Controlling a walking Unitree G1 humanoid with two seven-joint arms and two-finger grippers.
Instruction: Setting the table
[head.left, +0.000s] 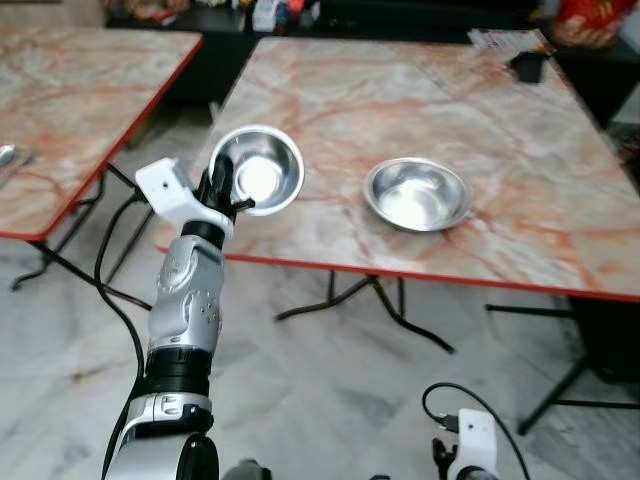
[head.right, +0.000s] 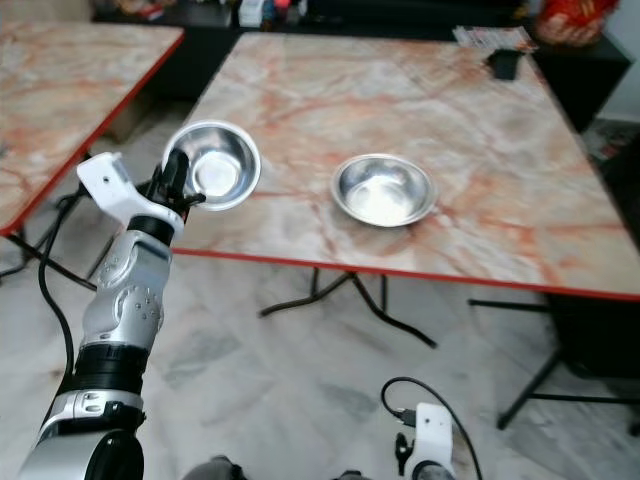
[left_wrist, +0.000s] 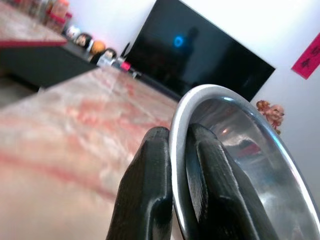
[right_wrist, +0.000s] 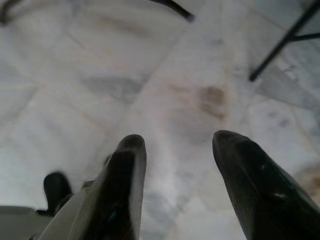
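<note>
My left gripper (head.left: 222, 192) is shut on the rim of a shiny steel bowl (head.left: 262, 170), held tilted above the near left corner of the marble table (head.left: 420, 110). In the left wrist view the two black fingers (left_wrist: 150, 195) pinch the bowl's rim (left_wrist: 200, 95), one inside and one outside. A second steel bowl (head.left: 417, 193) rests upright on the table near its front edge, to the right of the held one. My right gripper (right_wrist: 177, 165) hangs low over the floor, open, with nothing between its fingers.
A second marble table (head.left: 70, 110) with a red edge stands to the left, across a narrow gap. A dark object (head.left: 528, 66) lies at the main table's far right corner. Black folding table legs (head.left: 370, 300) stand below. Grey marble floor (head.left: 330, 390) lies in front.
</note>
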